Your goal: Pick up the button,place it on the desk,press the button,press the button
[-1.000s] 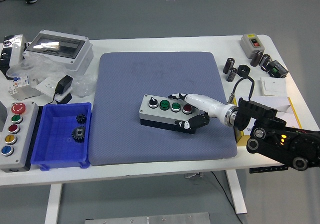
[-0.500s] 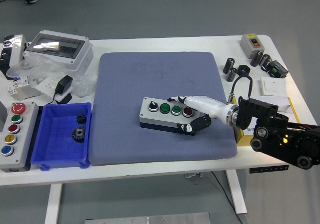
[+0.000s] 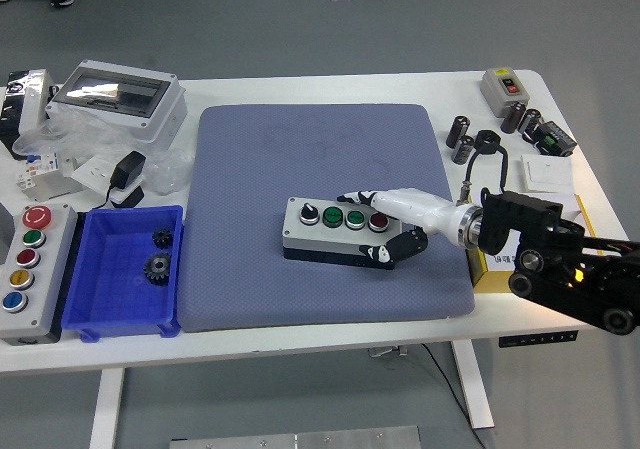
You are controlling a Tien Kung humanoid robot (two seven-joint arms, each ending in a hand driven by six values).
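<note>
A grey button box (image 3: pixel 318 235) with a black knob, two green buttons and a red button lies on the blue-grey mat (image 3: pixel 300 149), right of its middle. My right hand (image 3: pixel 362 227) reaches in from the right and grips the box's right end. Its white fingers (image 3: pixel 362 198) lie over the back top edge and its black thumb (image 3: pixel 388 252) presses the front face. The red button is partly covered by the hand. The left arm is out of view.
A blue bin (image 3: pixel 100 304) with two gears sits left of the mat, and a larger button box (image 3: pixel 12 269) lies at the far left. A grey enclosure (image 3: pixel 115 94), an adapter and bags are at the back left. A small switch box (image 3: pixel 505 84), cylinders and a yellow-edged pad are at the right.
The box and my right hand have shifted slightly to the right and toward the near edge. The hand stays on the box's right end.
</note>
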